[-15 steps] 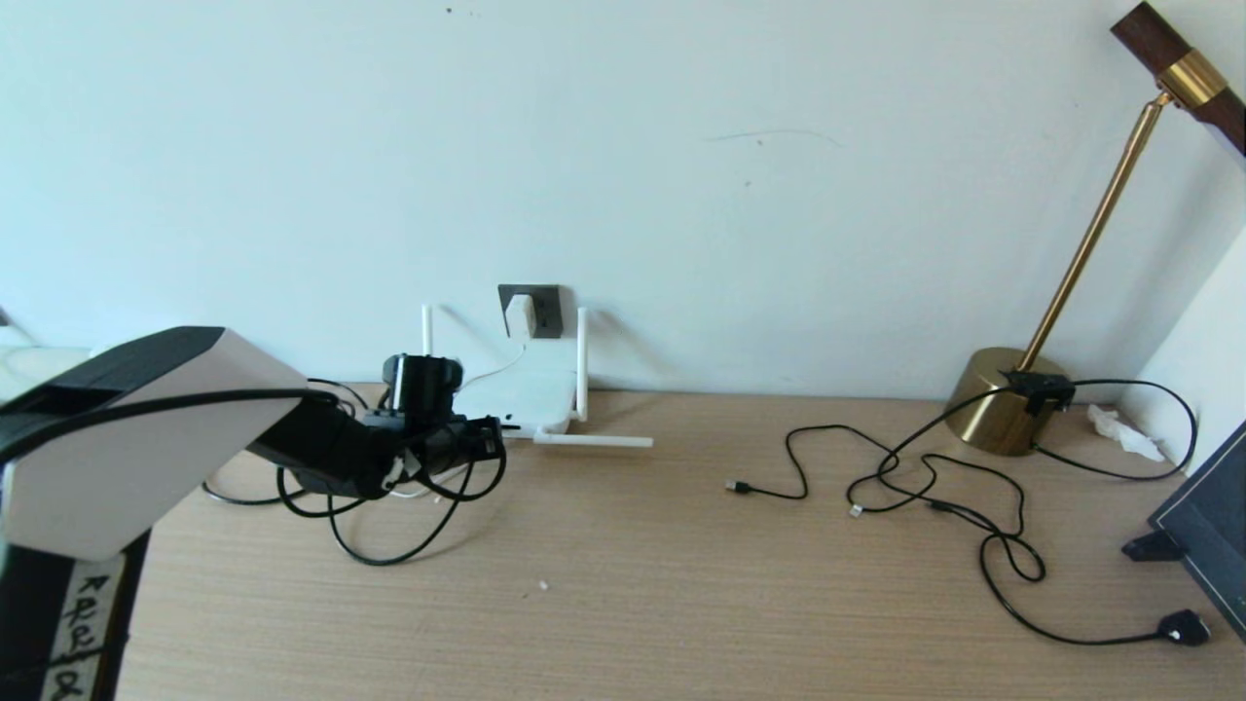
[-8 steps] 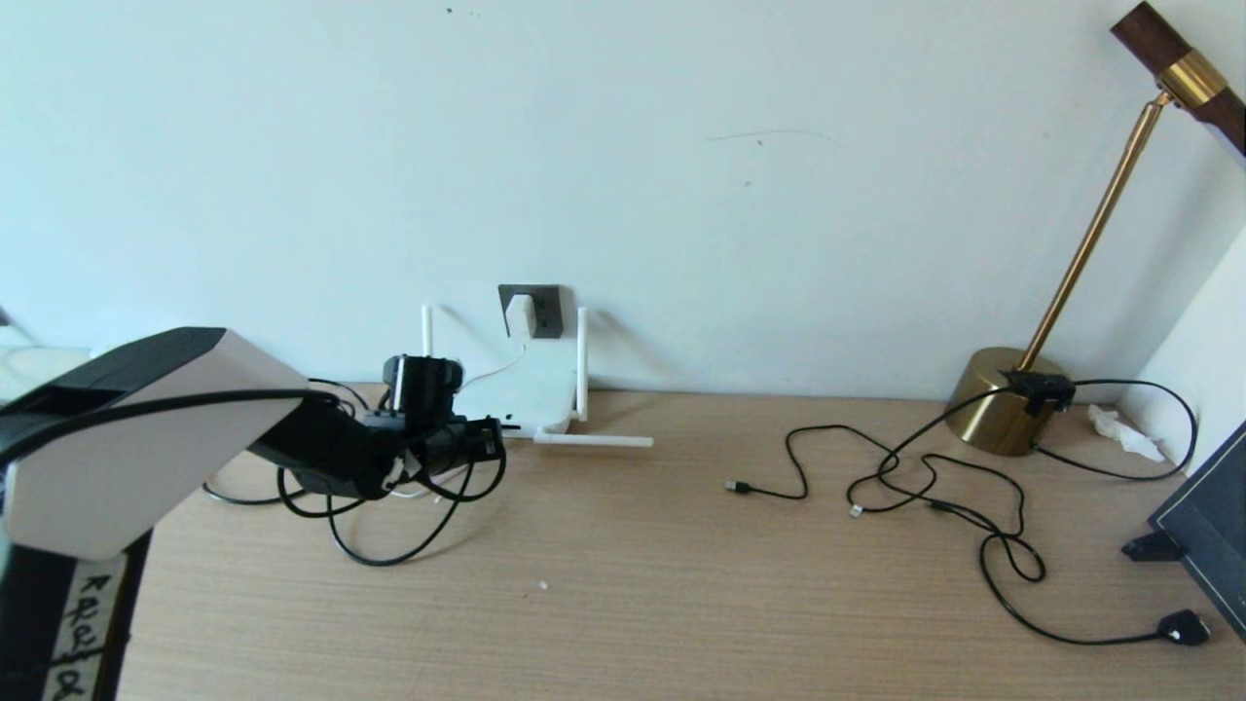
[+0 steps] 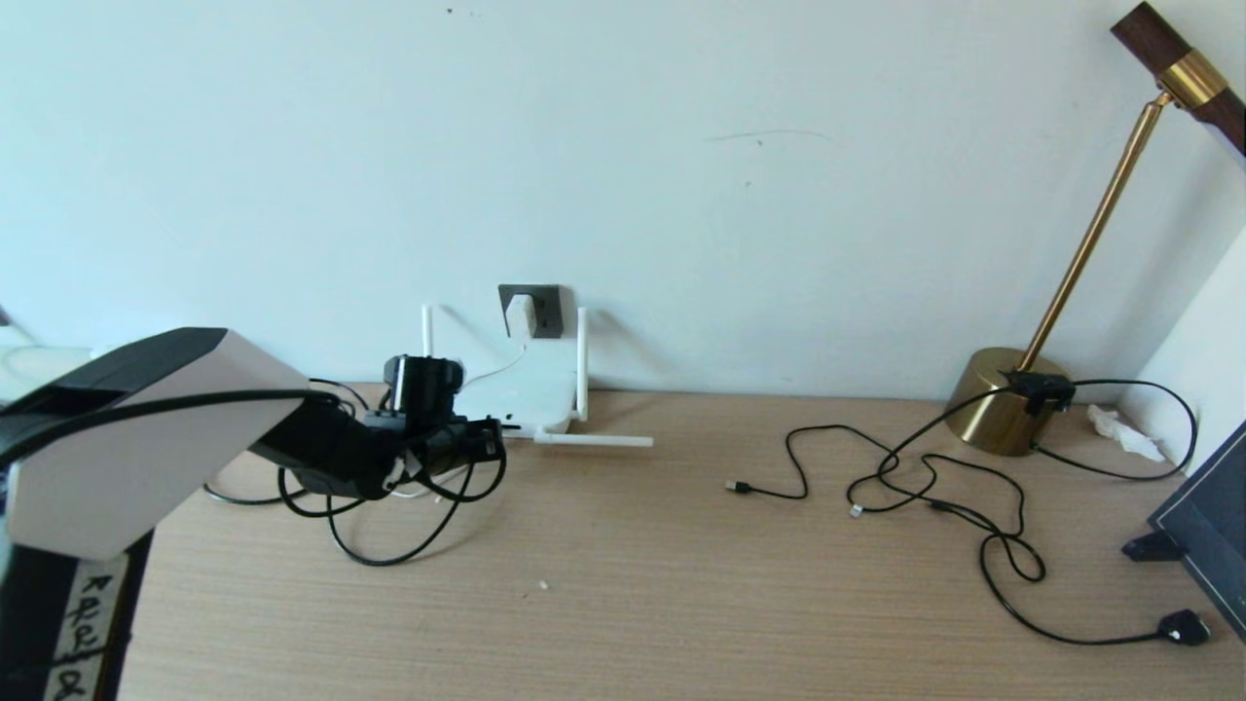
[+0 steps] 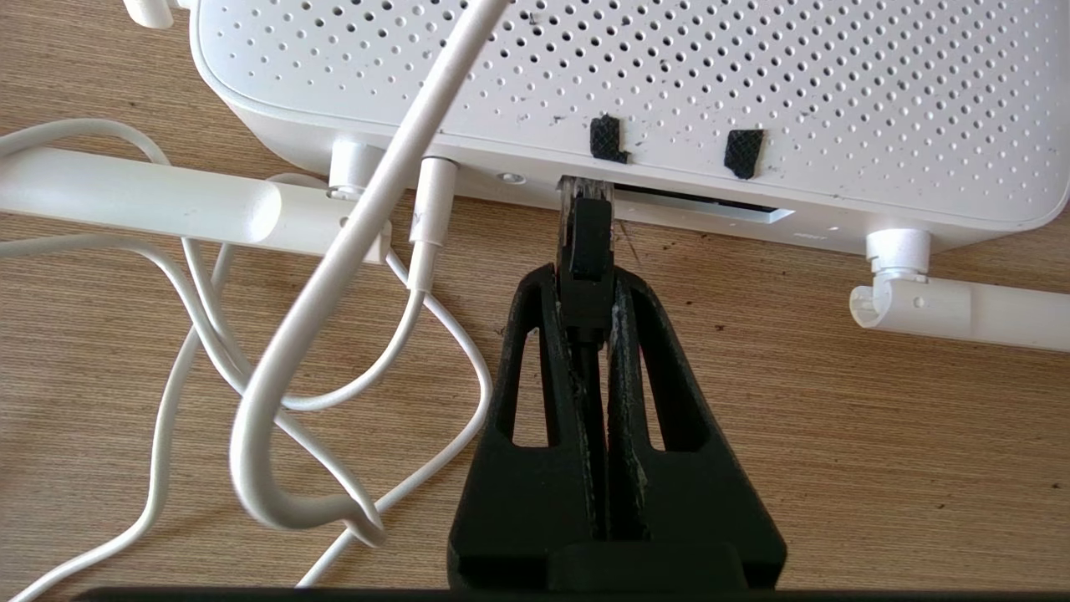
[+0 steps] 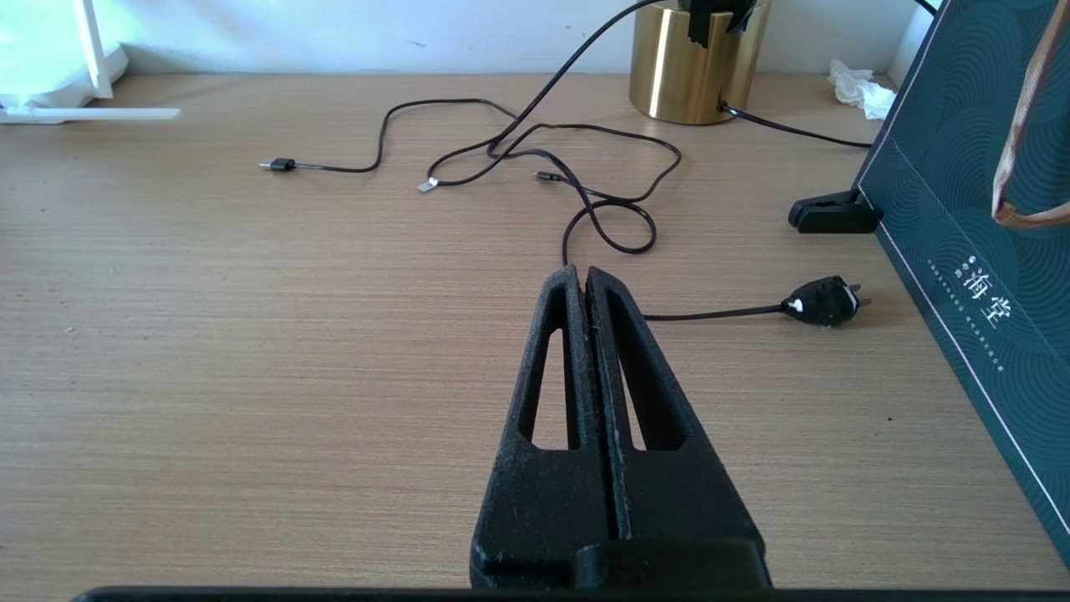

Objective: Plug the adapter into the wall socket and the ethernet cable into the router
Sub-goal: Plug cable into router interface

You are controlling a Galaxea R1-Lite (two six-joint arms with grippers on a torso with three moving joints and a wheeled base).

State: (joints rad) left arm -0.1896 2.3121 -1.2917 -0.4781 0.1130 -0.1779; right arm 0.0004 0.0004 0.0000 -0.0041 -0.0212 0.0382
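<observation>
Over at nine o'clock on the desk (image 3: 681, 584), the left gripper (image 4: 585, 288) is down low at the router's edge, its jaws clamped on the black plug of the ethernet cable (image 4: 587, 242). The plug's clear tip sits right at a dark port slot of the router (image 4: 635, 92); how far in it goes I cannot tell. Loops of that black cable lie under the arm. At about eleven o'clock the adapter (image 3: 519, 314) sits in the wall socket (image 3: 543, 310), its thin white cord (image 4: 359, 242) trailing down to the router. Toward three o'clock, thin black cables (image 3: 934, 487) sprawl beside a brass lamp (image 3: 1003, 399). The right gripper (image 5: 585, 280) hangs above bare desk, jaws pressed together, holding nothing.
</observation>
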